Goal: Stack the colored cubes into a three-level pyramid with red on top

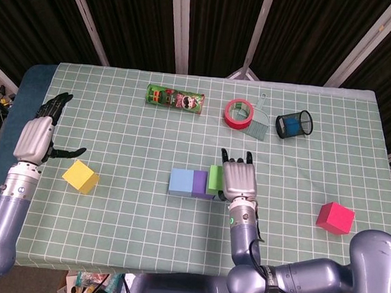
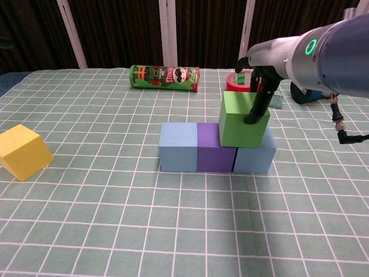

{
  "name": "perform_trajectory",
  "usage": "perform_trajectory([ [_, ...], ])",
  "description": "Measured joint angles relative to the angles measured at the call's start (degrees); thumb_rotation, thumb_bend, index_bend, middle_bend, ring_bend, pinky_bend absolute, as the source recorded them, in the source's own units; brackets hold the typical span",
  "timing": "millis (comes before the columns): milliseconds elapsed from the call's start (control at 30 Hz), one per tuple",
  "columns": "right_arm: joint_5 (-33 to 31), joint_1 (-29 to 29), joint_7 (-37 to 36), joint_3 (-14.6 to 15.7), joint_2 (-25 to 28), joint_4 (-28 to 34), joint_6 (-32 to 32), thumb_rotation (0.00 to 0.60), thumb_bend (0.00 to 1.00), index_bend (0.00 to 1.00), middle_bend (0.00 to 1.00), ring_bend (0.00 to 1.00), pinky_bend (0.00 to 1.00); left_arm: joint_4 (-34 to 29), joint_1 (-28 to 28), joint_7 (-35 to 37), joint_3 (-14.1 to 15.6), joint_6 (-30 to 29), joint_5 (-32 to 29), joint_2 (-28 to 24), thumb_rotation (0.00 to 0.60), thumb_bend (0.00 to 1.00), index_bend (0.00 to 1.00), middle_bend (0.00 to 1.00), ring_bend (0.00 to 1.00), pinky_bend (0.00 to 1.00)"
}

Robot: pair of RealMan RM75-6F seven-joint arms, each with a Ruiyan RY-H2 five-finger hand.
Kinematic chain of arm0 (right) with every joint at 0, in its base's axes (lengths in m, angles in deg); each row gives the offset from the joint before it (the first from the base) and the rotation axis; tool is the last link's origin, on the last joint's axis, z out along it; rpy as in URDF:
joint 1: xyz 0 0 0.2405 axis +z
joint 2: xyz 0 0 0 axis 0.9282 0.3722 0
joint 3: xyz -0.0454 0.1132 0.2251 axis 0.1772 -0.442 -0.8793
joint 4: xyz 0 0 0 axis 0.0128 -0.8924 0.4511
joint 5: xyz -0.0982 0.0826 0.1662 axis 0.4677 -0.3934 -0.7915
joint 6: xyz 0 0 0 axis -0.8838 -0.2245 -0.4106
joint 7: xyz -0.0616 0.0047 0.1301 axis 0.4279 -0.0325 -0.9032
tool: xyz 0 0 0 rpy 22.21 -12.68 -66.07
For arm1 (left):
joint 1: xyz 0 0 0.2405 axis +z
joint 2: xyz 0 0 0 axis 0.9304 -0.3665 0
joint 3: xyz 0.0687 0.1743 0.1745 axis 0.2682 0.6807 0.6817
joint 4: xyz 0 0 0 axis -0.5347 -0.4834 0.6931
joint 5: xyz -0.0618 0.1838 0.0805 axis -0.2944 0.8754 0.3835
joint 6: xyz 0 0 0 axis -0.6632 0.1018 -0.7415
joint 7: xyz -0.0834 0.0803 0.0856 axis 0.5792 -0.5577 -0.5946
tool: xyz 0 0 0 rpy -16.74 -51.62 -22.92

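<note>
Right robot hand gripping green cube, set astride purple and the right-end blue cube to start level two; left robot hand wide, idle beside yellow; red cube waiting at four o'clock on counter.

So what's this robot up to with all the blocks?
It is building a block pyramid. A bottom row of blue, purple and another blue block sits mid-table. The right robot hand has fingers on a green block resting on that row's right end. The left robot hand hovers open near a yellow block. The red block, meant for the top, lies untouched to the right.
</note>
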Motion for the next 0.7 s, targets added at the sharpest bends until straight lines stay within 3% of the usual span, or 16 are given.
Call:
perform_trajectory([
  [700, 0.7, -0.6, -0.2, 0.6, -0.4, -0.7, 0.4, 0.600, 0.27, 0.00, 0.44, 0.26, 0.00, 0.0, -0.1, -0.2, 0.1, 0.0, -0.1, 0.0, 0.600, 0.10, 0.00, 0.02, 0.00, 0.00],
])
